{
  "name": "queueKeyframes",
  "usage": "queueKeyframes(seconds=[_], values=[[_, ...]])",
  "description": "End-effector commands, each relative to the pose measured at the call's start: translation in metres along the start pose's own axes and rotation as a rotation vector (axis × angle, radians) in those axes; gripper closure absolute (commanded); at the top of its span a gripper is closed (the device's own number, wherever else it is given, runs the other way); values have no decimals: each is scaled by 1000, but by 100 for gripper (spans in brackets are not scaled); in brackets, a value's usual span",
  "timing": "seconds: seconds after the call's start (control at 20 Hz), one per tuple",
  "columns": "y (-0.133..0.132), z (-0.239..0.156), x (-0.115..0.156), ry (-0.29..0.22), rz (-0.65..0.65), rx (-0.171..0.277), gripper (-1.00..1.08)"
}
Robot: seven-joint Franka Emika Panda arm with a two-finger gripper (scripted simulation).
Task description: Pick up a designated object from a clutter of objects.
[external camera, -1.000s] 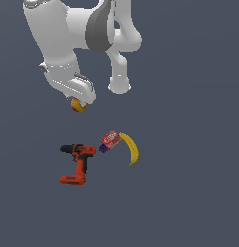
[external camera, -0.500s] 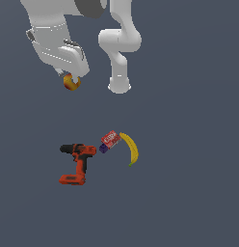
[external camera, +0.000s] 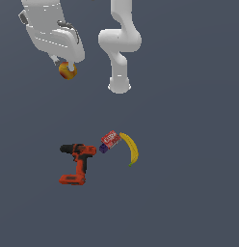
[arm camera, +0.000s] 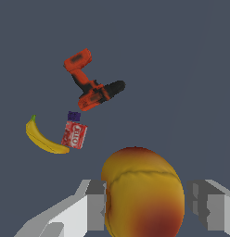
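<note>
Fingers clamped on the small round fruit, one pad on each side of it in the wrist view, ball filling the gap between them. Gripper sits high in the exterior view, toward that view's left, fruit poking out beneath the white hand; fingers themselves mostly hidden there by the hand body. Fruit is yellow-orange with a red patch, clear of the floor, touching nothing but the fingers.

Rest of the clutter lies on the dark grey floor, well apart from the fingers and below them. Power drill, red and black, lying on its side, well down the picture from the gripper in the exterior view; also seen in the wrist view beyond the fruit. Small red box with a purple end sits just beside the drill on the exterior view's right; wrist view. Banana curves just beside the box, on its far side from the drill; can't tell if the two touch. Wrist view shows the banana with a green tip.

Arm base stands on the floor at the exterior view's right of the gripper.
</note>
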State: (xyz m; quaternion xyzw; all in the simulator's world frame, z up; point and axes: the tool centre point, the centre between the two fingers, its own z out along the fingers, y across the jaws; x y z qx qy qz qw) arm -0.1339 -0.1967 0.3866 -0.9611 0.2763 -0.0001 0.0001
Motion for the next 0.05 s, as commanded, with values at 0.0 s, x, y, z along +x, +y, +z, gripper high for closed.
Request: queueKeyframes(seconds=[0.0], values=[[1,-3,-1,0,-1,0,108]])
